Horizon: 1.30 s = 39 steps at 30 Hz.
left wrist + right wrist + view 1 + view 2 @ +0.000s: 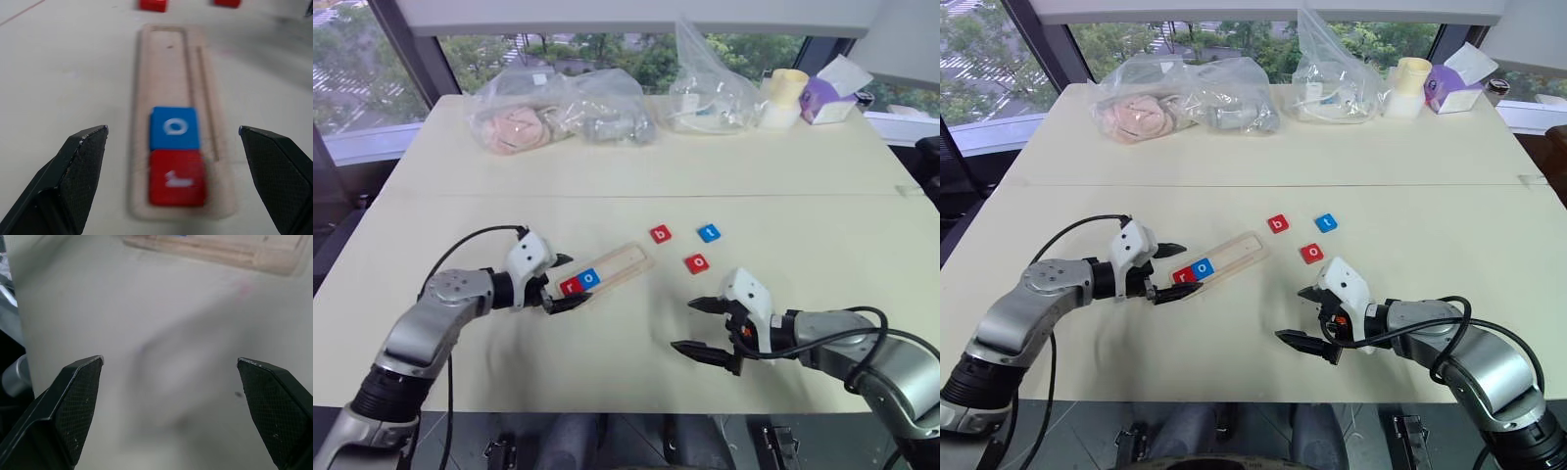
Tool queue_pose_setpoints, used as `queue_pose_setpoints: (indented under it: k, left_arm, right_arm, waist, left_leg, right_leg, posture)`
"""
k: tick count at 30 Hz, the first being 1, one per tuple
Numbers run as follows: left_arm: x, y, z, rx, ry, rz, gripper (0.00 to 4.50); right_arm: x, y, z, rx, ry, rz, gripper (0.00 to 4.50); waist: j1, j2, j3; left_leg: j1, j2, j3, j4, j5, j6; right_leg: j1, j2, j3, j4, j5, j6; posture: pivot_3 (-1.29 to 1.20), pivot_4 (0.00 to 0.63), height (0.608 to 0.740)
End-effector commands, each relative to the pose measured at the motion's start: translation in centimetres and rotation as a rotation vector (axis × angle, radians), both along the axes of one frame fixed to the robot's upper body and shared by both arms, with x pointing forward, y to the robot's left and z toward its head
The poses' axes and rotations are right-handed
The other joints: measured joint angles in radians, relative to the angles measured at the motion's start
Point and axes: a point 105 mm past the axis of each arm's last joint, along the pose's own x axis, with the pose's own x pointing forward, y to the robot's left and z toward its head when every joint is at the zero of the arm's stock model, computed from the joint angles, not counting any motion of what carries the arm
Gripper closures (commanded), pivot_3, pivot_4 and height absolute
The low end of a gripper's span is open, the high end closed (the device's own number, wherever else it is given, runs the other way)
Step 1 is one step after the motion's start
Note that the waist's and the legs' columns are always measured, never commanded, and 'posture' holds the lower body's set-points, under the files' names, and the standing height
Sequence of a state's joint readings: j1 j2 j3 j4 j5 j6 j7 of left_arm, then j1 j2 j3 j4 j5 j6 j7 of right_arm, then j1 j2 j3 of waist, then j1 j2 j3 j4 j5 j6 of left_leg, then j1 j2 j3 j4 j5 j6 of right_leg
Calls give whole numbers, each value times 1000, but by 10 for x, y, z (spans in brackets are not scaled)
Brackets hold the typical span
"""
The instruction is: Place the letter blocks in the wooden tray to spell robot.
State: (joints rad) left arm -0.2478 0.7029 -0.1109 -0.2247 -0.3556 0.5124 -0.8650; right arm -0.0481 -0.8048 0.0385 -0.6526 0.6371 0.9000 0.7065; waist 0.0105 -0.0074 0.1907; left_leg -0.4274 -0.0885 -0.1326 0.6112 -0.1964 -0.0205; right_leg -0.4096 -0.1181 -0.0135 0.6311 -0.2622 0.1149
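The wooden tray point(619, 261) lies slanted on the cream table, left of centre. Two letter blocks sit in its near-left end: a red r point(571, 286) and a blue o point(589, 278) beside it. Loose on the table to the right of the tray are a red b point(660, 234), a blue t point(708, 233) and a red o point(697, 262). My left gripper point(570, 282) is open, its fingers astride the tray's near end with the r and o blocks point(174, 128) between them. My right gripper point(682, 325) is open and empty over bare table, below the red o.
Along the table's far side stand two clear plastic bags point(558, 108) of soft items, a third bag point(710, 98), a pale yellow roll point(785, 96) and a purple tissue box point(827, 98). A seam point(754, 196) crosses the table. The near edge is close below both grippers.
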Motion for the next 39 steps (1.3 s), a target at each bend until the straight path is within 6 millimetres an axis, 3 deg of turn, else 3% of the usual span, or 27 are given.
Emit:
queue_pose_setpoints:
  k: [1, 4, 11, 16, 21, 28, 29, 31, 36, 39]
  left_arm:
    - [0, -3, 3, 36, -60, -14, 0]
    - [-3, -13, -4, 13, -41, -42, 0]
    - [-1, -5, -31, 70, 20, 4, 0]
    - [2, 3, -33, 93, 6, 35, 0]
    - [3, 6, -20, 43, -8, 44, 0]
    - [-3, 5, -35, 93, 26, 17, 0]
    - [-2, 5, -35, 96, 21, 23, 564]
    - [-1, 6, -36, 97, 20, 23, 1284]
    - [0, 7, -30, 89, 10, 5, 1360]
    - [1, 5, -16, 74, -25, -76, 1360]
  right_arm:
    - [0, 5, 11, 17, -62, 16, 31]
    - [3, 5, 8, 1, -81, 12, 31]
    - [-6, 7, 11, 0, -75, 48, 31]
    - [-11, 3, 18, 16, -65, 40, 31]
    - [-7, -2, 27, 82, -66, -13, 31]
    - [-6, -4, 24, 69, -60, -14, 31]
    - [-6, -4, 25, 69, -62, -16, 0]
    - [-4, -6, 26, 71, -67, -24, 0]
    - [3, -15, 35, 119, -88, -85, 0]
    - [6, -20, 41, 146, -96, -115, 0]
  waist:
    - [2, 0, 0]
    - [4, 0, 0]
    - [4, 0, -1]
    - [3, 0, -1]
    - [2, 0, -2]
    - [2, 0, -2]
    - [3, 0, -2]
    - [3, 0, -2]
    - [3, 0, -2]
    - [3, 0, -2]
  left_leg:
    - [0, 0, 0, 0, 0, 0]
    - [1, 0, 0, 0, 0, 0]
    - [1, -1, 0, 1, 0, 0]
    - [2, 0, 0, 1, 0, 0]
    - [2, 0, 0, 1, 0, 0]
    - [2, 0, 0, 1, 0, 0]
    - [2, 0, 0, 1, 0, 0]
    - [2, 0, 0, 1, 0, 0]
    - [2, 0, 0, 1, 0, 0]
    - [2, 0, 0, 2, 0, 0]
  right_leg:
    - [0, 0, 0, 0, 0, 0]
    - [1, 0, 0, 0, 0, 0]
    - [2, 0, 0, 0, 1, 1]
    - [3, 0, 0, 0, 1, 1]
    - [2, 1, 0, 1, 1, 1]
    - [2, 0, 0, 1, 1, 1]
    - [2, 0, 0, 1, 1, 1]
    - [3, 0, 0, 1, 1, 1]
    - [3, 0, 0, 1, 1, 1]
    - [3, 1, 0, 1, 1, 1]
  posture:
    - [0, 150, 740]
    - [0, 150, 740]
    - [0, 150, 740]
    - [0, 150, 740]
    - [0, 150, 740]
    - [0, 150, 740]
    - [0, 150, 740]
    - [0, 150, 740]
    - [0, 150, 740]
    - [0, 150, 740]
